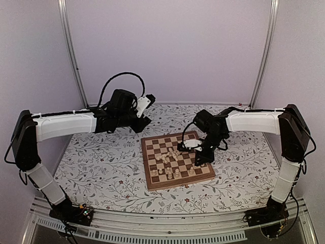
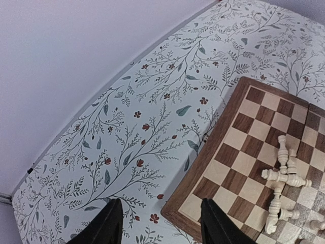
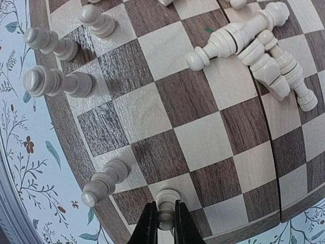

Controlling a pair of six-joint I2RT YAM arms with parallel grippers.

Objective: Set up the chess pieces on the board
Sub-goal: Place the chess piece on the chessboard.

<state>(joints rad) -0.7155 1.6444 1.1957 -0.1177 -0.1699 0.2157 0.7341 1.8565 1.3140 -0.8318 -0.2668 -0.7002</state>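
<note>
**Item:** chess pieces (image 3: 238, 38), pale turned wood, very small beside a claw.

**Location:** all on the board (image 3: 203, 140). A tangled heap lies on its side mid-board. Several stand along one edge row. One piece (image 3: 166, 206) is one row in from that row, near a corner.

**Handling (judged):**
- Light and stiff.
- Smooth and round, so apt to roll or twist out of a pinch.
- The thin necks may snap under a hard squeeze.

**Where to hold (judged):**
- Standing ones: across the stem, just under the head.
- Lying ones: across the middle, at a spot no neighbour touches.

**Right claw** (image 3: 165, 226): pressed together on the single piece, pinching it near the top. Whether its base touches the square cannot be told.

**Left claw** (image 2: 160, 229): spread, nothing between the fingers, hanging over the table (image 2: 127, 127) just beside a board corner.

**Edges and room:**
- A standing neighbour is just beside the pinched piece and could be knocked over.
- Bare squares separate the edge row from the heap.
- A plain brown border rims the board, with a wide margin of floral cloth beyond it.
</note>
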